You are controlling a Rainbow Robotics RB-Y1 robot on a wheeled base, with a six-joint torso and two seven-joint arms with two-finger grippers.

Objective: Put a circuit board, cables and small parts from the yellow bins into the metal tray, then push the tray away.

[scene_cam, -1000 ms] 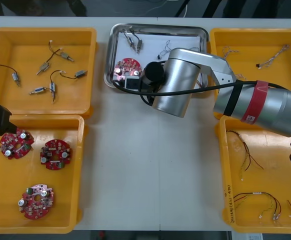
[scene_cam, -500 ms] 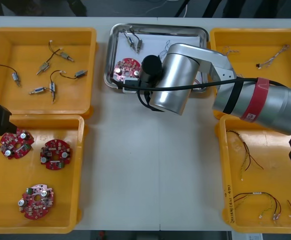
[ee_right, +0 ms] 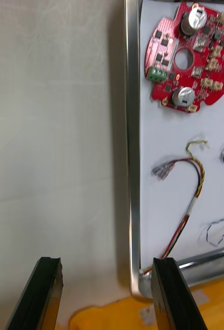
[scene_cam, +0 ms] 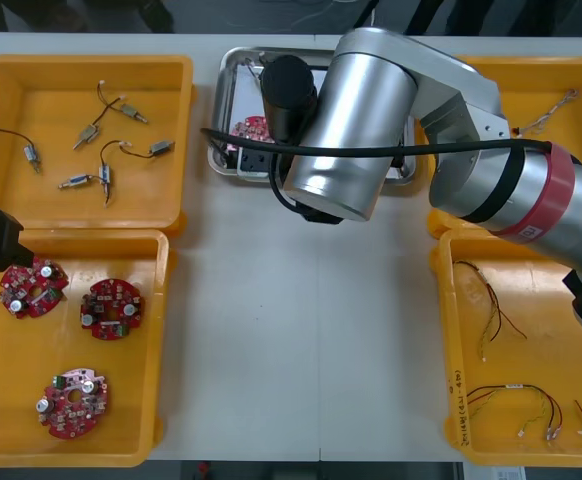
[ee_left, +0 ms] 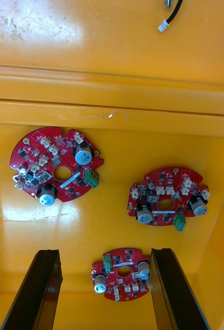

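Note:
The metal tray [scene_cam: 233,60] stands at the far middle of the table, white inside, and my right arm covers most of it. In it lie a red circuit board [ee_right: 191,56], a red and yellow cable [ee_right: 186,206] and a blue and white cable [ee_right: 222,227]. My right gripper [ee_right: 106,263] is open and raised well above the tray's rim [ee_right: 132,154]. One finger is over the bare table, the other over the tray's corner. My left gripper [ee_left: 105,255] is open and waits above three circuit boards [ee_left: 57,165] in the near left bin [scene_cam: 111,250].
The far left bin [scene_cam: 31,75] holds several small metal parts [scene_cam: 101,175] on black cables. Thin cables lie in the far right bin [scene_cam: 531,80]. Red and yellow cables lie in the near right bin [scene_cam: 451,340]. Bare table runs between the bins in front of the tray.
My right arm has swung up and farther over the tray, hiding more of it. The tray looks to be in the same place. The left arm has not moved.

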